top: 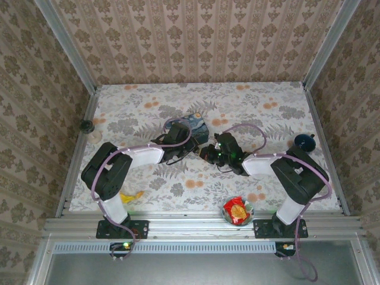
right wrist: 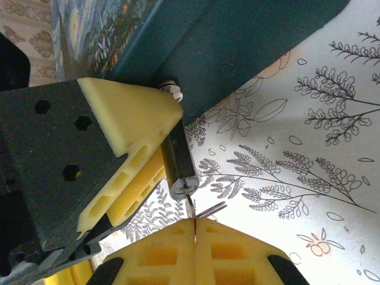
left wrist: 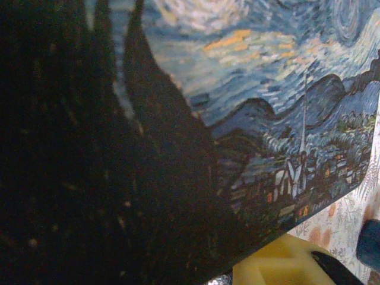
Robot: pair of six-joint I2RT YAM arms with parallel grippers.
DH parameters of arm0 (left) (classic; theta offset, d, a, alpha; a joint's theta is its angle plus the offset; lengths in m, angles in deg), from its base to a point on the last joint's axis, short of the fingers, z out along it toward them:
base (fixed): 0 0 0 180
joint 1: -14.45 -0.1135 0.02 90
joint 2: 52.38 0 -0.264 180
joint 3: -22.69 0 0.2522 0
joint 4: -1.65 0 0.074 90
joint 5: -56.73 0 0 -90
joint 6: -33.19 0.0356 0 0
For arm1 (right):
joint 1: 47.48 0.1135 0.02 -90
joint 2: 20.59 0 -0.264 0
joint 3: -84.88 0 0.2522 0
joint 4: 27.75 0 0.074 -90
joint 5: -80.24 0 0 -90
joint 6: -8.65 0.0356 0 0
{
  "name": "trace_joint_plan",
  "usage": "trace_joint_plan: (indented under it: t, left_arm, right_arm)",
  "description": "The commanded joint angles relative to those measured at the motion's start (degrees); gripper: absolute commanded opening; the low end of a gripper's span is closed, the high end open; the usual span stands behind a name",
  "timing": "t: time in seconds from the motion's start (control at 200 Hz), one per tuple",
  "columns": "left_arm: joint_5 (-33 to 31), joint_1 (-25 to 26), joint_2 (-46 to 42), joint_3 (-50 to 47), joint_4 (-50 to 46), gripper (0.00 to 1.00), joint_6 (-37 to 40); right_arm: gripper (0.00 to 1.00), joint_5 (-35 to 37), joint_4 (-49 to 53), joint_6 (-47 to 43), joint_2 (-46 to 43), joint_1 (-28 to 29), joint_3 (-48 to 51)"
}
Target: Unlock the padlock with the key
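Observation:
The padlock [right wrist: 178, 159], a small black body with a silvery keyhole face, hangs from the hasp of the blue starry-night tin [right wrist: 237, 53]. My left gripper [top: 191, 148] is shut on it, with yellow fingers [right wrist: 127, 113] above and below the body. My right gripper [right wrist: 195, 228] is shut on the key [right wrist: 190, 208], whose thin blade sits in the keyhole. A wire ring [right wrist: 212, 208] sticks out beside the key. In the left wrist view the tin's painted lid [left wrist: 267, 107] is pressed close, and one yellow finger [left wrist: 285, 261] shows at the bottom. From above, both grippers meet at the tin's [top: 190, 126] near corner.
A bowl with a red snack bag [top: 237, 211] stands at the near edge on the right, and a yellow object [top: 131, 196] lies near the left arm's base. A dark blue round object [top: 304, 141] sits at the right edge, a small black one [top: 87, 125] at the left edge.

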State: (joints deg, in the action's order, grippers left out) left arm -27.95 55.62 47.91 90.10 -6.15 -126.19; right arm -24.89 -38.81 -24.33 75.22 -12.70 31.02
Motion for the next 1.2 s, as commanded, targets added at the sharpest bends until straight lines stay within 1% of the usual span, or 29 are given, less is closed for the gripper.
trace_joint_plan:
  t: [0.0,0.145,0.425,0.62,0.65,0.705,0.755,0.8,0.865,0.91,0.955,1.045,1.195]
  left_arm:
    - [6.1,1.4,-1.7,0.8,-3.1,0.01,1.0]
    - [7.9,2.2,-1.2,1.0,-2.4,0.00,0.0]
    - [9.3,3.5,-1.1,1.9,-2.5,0.00,0.0]
    - [9.6,3.2,-1.8,0.6,-1.7,0.00,-0.8]
    - [9.6,3.1,-1.9,0.1,-1.3,0.05,-1.0]
    - [9.4,2.8,-2.3,-0.6,-0.6,0.21,-1.3]
    - [9.3,2.5,-2.6,-1.1,-0.5,0.32,-1.3]
    - [9.1,2.3,-2.9,-1.5,-0.5,0.39,-1.3]
    - [8.7,2.2,-3.1,-1.9,-0.5,0.52,-1.3]
    - [8.5,2.0,-3.0,-2.1,-0.4,0.58,-1.3]
    - [8.4,1.9,-2.8,-2.4,0.1,0.59,-1.4]
    - [7.8,1.9,-2.6,-3.3,1.3,0.58,-1.9]
    - [4.9,1.6,-3.2,-5.4,3.7,0.49,-1.7]
  right_arm:
    - [0.00,2.7,4.1,-6.1,-3.0,0.4,-3.1]
    - [0.00,3.1,5.0,-8.5,-3.0,0.4,-4.0]
    - [0.00,2.3,1.5,-7.4,0.3,0.4,-6.1]
    - [0.00,1.3,-0.1,-6.0,1.0,-0.4,-5.8]
    - [0.00,1.0,-0.5,-5.7,1.0,-0.6,-5.4]
    - [0.00,0.8,-1.6,-5.1,0.8,-1.1,-4.6]
    - [0.00,0.5,-2.5,-4.6,0.8,-1.5,-3.6]
    - [0.00,0.3,-3.4,-4.1,0.8,-1.8,-2.8]
    - [0.00,-0.2,-4.5,-3.4,1.3,-2.1,-1.7]
    - [0.00,-0.7,-5.7,-2.5,1.8,-2.3,-1.0]
    - [0.00,-1.2,-7.4,-1.5,2.4,-2.4,-0.3]
    - [0.00,-1.8,-10.1,0.4,3.6,-2.5,0.8]
    - [0.00,-1.8,-11.4,1.6,4.5,-2.5,1.7]
